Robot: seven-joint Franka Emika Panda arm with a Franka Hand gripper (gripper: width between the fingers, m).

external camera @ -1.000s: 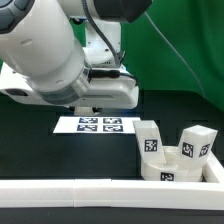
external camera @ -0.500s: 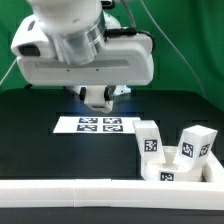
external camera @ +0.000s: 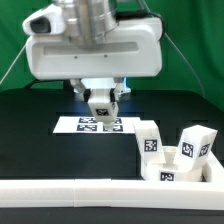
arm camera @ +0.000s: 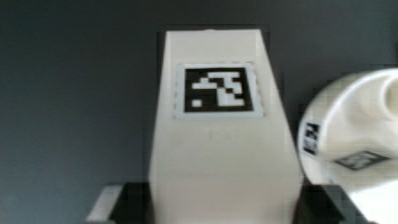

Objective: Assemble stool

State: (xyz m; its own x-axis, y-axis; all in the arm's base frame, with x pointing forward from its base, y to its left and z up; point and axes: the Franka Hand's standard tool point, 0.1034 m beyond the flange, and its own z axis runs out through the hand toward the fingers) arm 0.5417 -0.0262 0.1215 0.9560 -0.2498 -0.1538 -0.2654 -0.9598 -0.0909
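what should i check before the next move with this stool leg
1. Leg gripped by the end effector: ok.
2. Leg's tag readable in the wrist view: ok.
3. Leg lifted clear of the marker board: ok.
4. Seat resting against the rail, two fitted legs upright: ok.
5. Free socket on the seat for this leg: cannot tell.

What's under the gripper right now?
A tagged white leg, clamped in the gripper, hangs over the table in front of the marker board. The leg covers part of the board's tags.
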